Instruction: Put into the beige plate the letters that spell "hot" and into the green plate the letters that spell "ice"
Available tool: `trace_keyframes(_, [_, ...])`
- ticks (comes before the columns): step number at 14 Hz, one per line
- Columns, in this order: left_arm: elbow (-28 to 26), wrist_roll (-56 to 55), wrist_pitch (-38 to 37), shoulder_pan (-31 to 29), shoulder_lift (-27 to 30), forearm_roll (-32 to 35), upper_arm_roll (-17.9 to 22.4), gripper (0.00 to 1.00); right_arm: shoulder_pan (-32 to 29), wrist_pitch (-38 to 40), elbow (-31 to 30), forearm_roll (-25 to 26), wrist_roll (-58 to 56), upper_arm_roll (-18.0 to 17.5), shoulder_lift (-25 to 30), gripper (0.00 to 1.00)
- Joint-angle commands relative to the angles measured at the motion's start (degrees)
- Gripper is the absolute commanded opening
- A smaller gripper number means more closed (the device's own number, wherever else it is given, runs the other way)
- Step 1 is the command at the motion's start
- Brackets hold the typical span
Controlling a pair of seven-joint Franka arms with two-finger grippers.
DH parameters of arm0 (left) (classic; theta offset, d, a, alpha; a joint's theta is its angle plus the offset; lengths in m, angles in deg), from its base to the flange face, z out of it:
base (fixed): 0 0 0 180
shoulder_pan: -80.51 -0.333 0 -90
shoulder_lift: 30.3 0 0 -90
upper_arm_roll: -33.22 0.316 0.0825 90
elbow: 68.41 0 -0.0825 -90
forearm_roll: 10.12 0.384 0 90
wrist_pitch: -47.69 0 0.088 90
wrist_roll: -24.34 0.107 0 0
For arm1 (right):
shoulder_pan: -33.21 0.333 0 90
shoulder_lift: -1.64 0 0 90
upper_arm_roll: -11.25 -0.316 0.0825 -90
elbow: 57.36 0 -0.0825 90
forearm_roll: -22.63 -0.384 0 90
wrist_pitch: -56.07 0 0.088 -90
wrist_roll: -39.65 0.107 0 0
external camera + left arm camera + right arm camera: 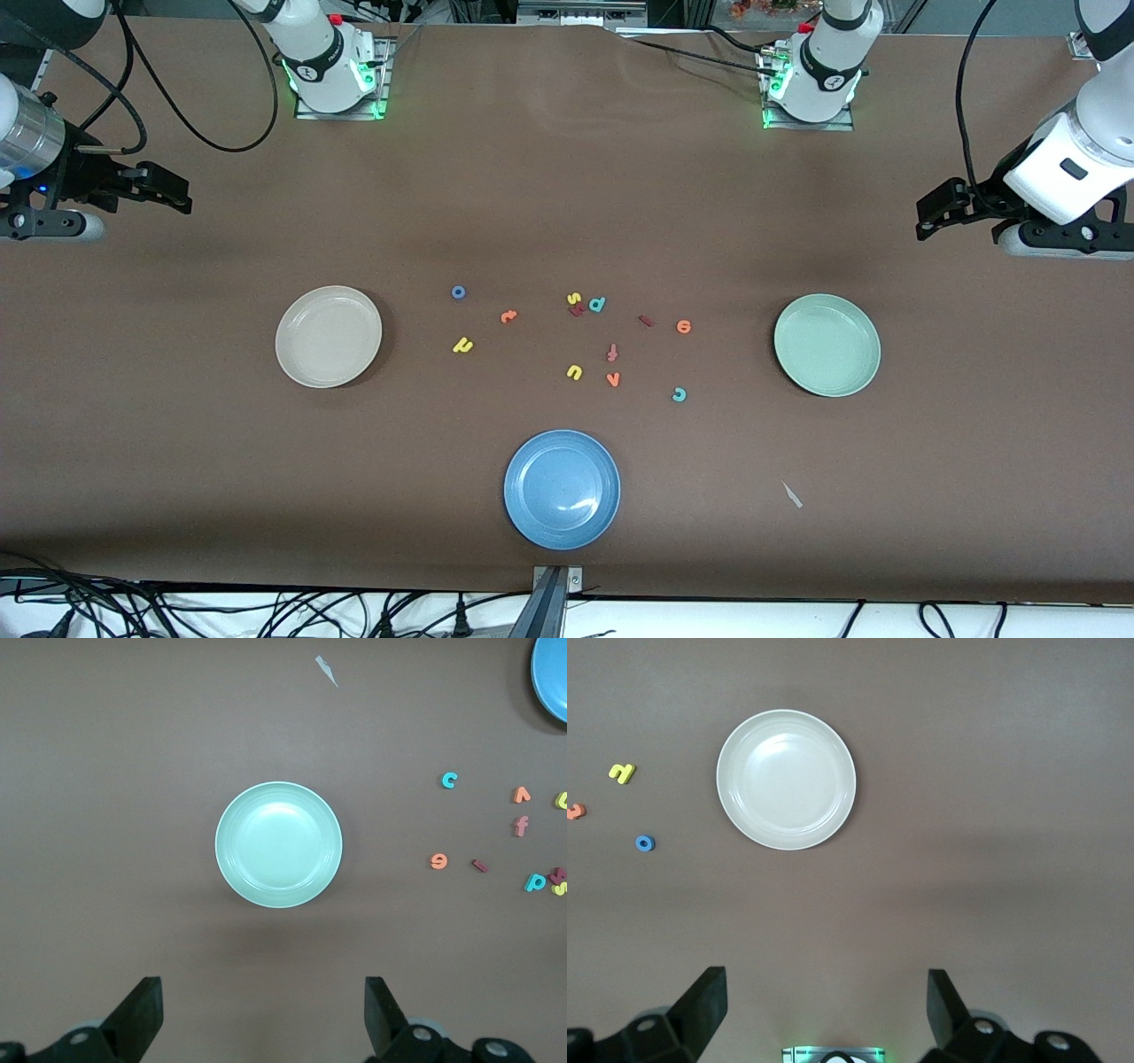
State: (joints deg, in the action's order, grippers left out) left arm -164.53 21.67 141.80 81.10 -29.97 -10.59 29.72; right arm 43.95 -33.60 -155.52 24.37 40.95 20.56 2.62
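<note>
Front view, left pincer (926, 217) released, right pincer (182, 197) released, s-and-d cluster (585, 304) overlapping, indistinct

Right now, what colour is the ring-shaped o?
Blue; the o shows best in the right wrist view.

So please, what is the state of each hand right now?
Left hand: open, holding nothing, up over bare table at the left arm's end.
Right hand: open, holding nothing, up over bare table at the right arm's end.

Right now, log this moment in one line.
left gripper: open, waiting | right gripper: open, waiting | beige plate, green plate: empty
</note>
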Motion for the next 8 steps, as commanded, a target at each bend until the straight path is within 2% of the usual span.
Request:
trace_keyframes(1, [0.58,0.99,-1.30,-0.24,0.55,0.30,-0.36,1.00,-0.02,0.89,0.96,-0.86,0.11,0.27,-0.45,1.00])
trace_keyframes(8, [1.20,0.99,-1.38,-0.24,0.46,1.09,-0.28,1.00,-0.02,0.89,0.96,-0.86,0.11,0.27,-0.36,1.00])
